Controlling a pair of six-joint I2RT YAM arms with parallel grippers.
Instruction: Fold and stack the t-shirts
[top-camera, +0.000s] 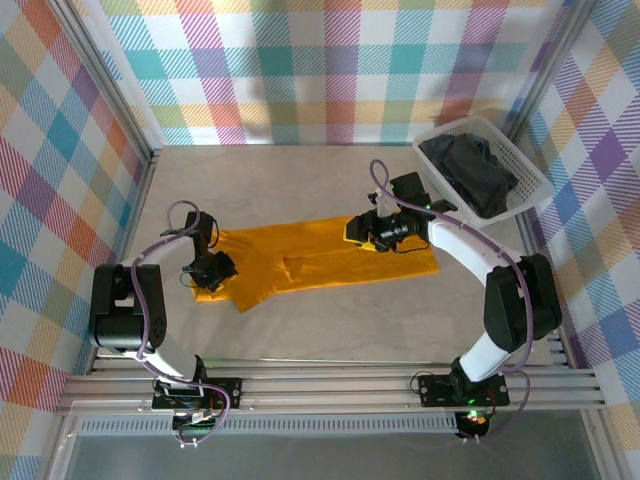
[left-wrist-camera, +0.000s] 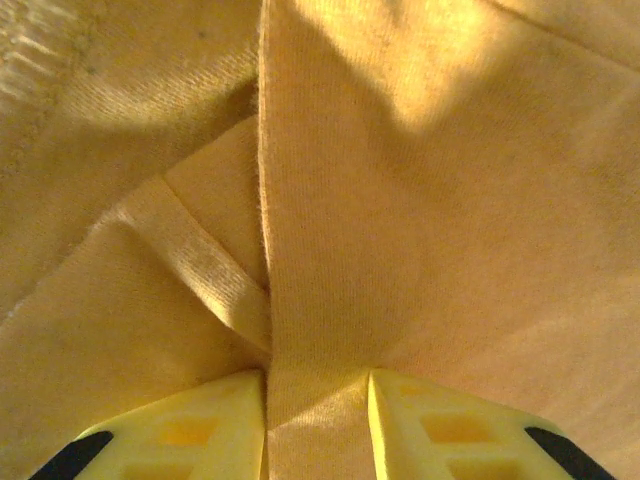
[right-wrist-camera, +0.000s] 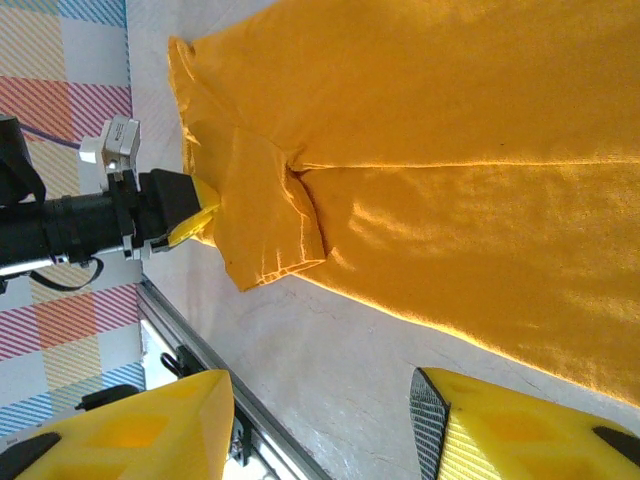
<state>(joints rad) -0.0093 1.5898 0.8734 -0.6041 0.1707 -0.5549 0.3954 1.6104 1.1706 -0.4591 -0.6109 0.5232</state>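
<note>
The mustard-orange t-shirt (top-camera: 320, 258) lies folded lengthwise into a long band across the middle of the table. My left gripper (top-camera: 215, 272) sits at the shirt's left end. In the left wrist view its yellow fingers (left-wrist-camera: 210, 425) stand apart on either side of a strip of the orange cloth (left-wrist-camera: 420, 220), so my left gripper (left-wrist-camera: 318, 405) is still part open, closing on the shirt. My right gripper (top-camera: 358, 235) hovers over the band's right half. In the right wrist view it (right-wrist-camera: 320, 400) is open, with bare table between the fingers and the shirt's edge (right-wrist-camera: 450, 200) just beyond. The black t-shirt (top-camera: 470, 170) lies crumpled in the basket.
The white lattice basket (top-camera: 535, 180) stands at the back right corner. Checked walls close in the left, back and right sides. An aluminium rail (top-camera: 320, 385) runs along the near edge. The left gripper (right-wrist-camera: 190, 218) shows in the right wrist view beside a folded sleeve (right-wrist-camera: 265, 215).
</note>
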